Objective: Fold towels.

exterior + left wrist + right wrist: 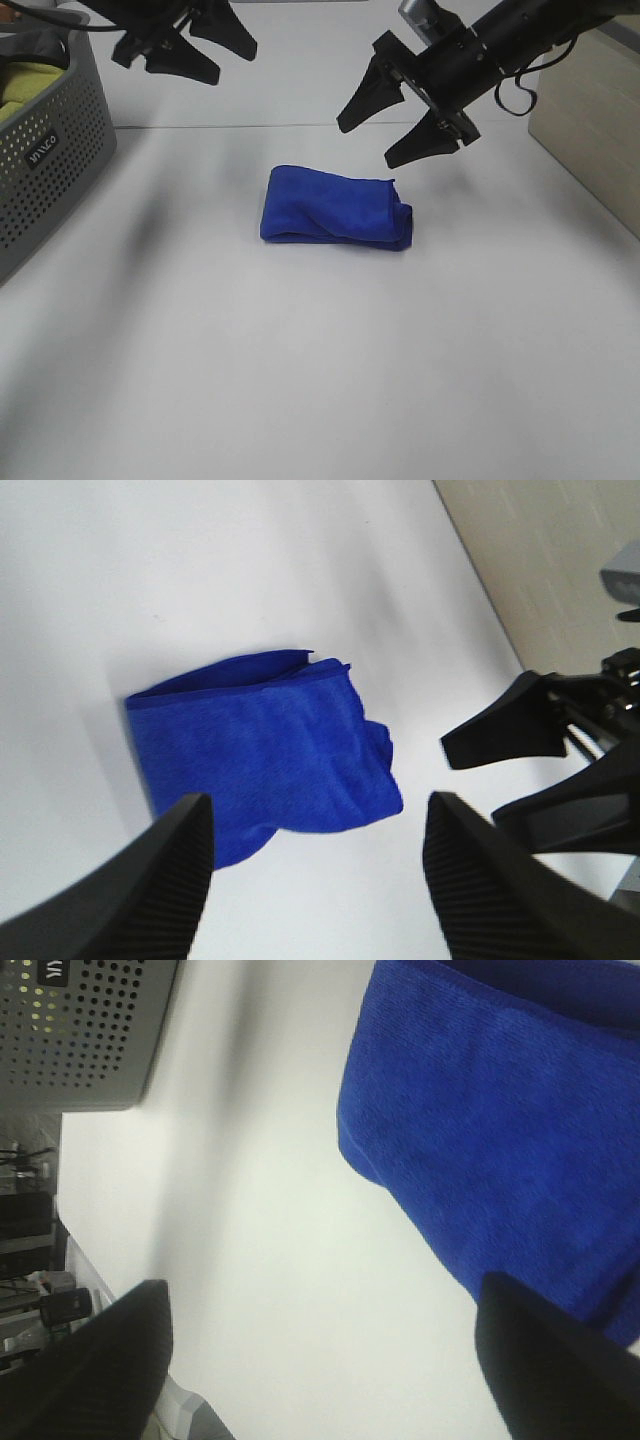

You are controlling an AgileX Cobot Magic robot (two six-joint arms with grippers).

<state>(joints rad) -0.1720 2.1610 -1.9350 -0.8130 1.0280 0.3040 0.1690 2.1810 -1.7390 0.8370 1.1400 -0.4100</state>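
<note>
Blue towel [335, 207]: folded bundle, mid-table [300, 360]. Left end effector [183, 45] at 11 o'clock, right end effector [412, 112] at 1 o'clock, both agape, empty. Risk: loose layers, seemingly unaligned, may unfold if snagged.

The grey perforated basket [50, 150] was cut off by the exterior view's left edge, its label too small to read. In the right wrist view the blue towel [500, 1130] ran past the frame, its far end unseen. The left gripper [185, 45] was cropped above its fingers.
</note>
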